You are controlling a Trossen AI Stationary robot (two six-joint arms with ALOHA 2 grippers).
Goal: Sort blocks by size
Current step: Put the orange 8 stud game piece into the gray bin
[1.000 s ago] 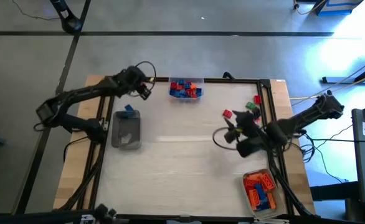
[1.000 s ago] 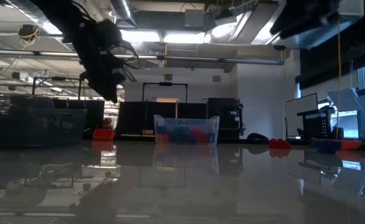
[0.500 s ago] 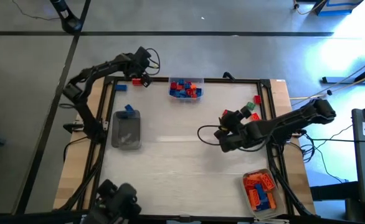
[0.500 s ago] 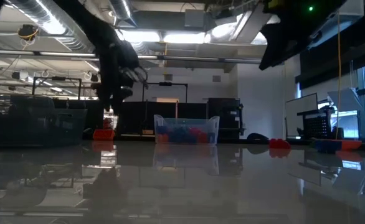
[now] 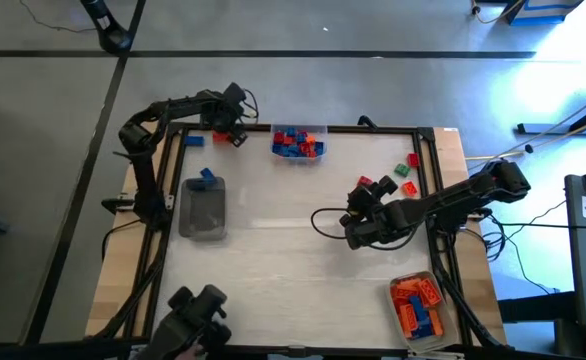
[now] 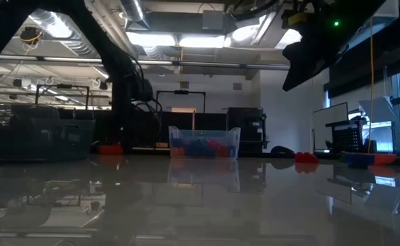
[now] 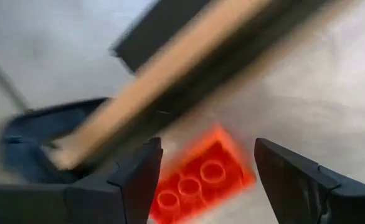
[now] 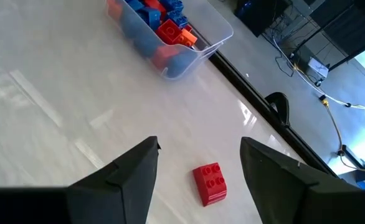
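An orange-red block point(image 7: 201, 180) lies flat on the table by the far left corner, near a blue block point(image 5: 193, 142). My left gripper point(image 7: 207, 149) hangs over it, pointing steeply down and open, one finger on each side; I see no touch. My right gripper point(image 8: 199, 146) is open above the table at the right, aimed at a single red block point(image 8: 208, 183) that lies beyond its fingertips. In the high view my left gripper point(image 5: 231, 128) is at the far left, my right gripper point(image 5: 358, 207) right of the middle.
A clear tray point(image 5: 298, 143) of blue and red blocks stands at the far edge. Another tray point(image 5: 201, 212) stands at the left, with a blue block point(image 5: 206, 178) at its far end. A third tray point(image 5: 418, 305) with orange blocks stands near right. Loose blocks point(image 5: 408, 175) lie far right.
My left gripper has sunk at the table's far left corner and tipped steeply downward, coming down over the orange-red block. My right gripper has moved a little toward the table's left and lower, toward the single red block.
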